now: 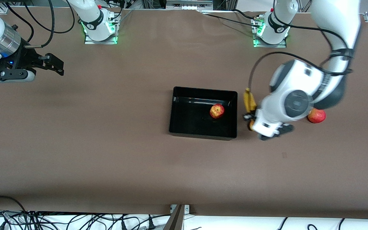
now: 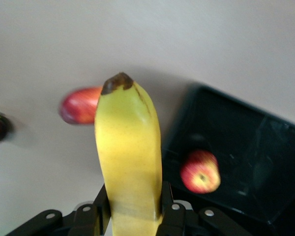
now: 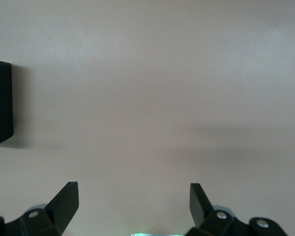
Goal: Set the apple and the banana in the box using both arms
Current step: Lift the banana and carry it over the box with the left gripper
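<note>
The left gripper [image 2: 132, 216] is clamped on the banana [image 2: 129, 162], its two black fingers [image 2: 99, 209] pressed against the fruit's lower part, one on each side. The banana stands up out of the jaws, and its dark tip points away from the wrist. In the front view the left gripper [image 1: 250, 118] hangs in the air over bare table just beside the box [image 1: 203, 132], at the box's wall toward the left arm's end, and the banana [image 1: 249, 99] shows as a yellow strip running up from the claw alongside that wall.

Past the held banana, down on the table, the box [image 2: 221, 113] lies open with the apple [image 2: 200, 171] in it, red and yellow-streaked, its stem hollow facing up. In the front view the apple [image 1: 217, 111] rests on the box floor, toward the wall closest to the left gripper.

A second, smooth red fruit [image 1: 317, 115] lies on the table outside the box, partly hidden under the left arm's wrist; the left wrist view shows it [image 2: 79, 104] past the banana's tip.

The right gripper [image 3: 133, 206] waits with its fingers spread wide and nothing between them, over bare table at the right arm's end [image 1: 48, 64], well apart from the box.
</note>
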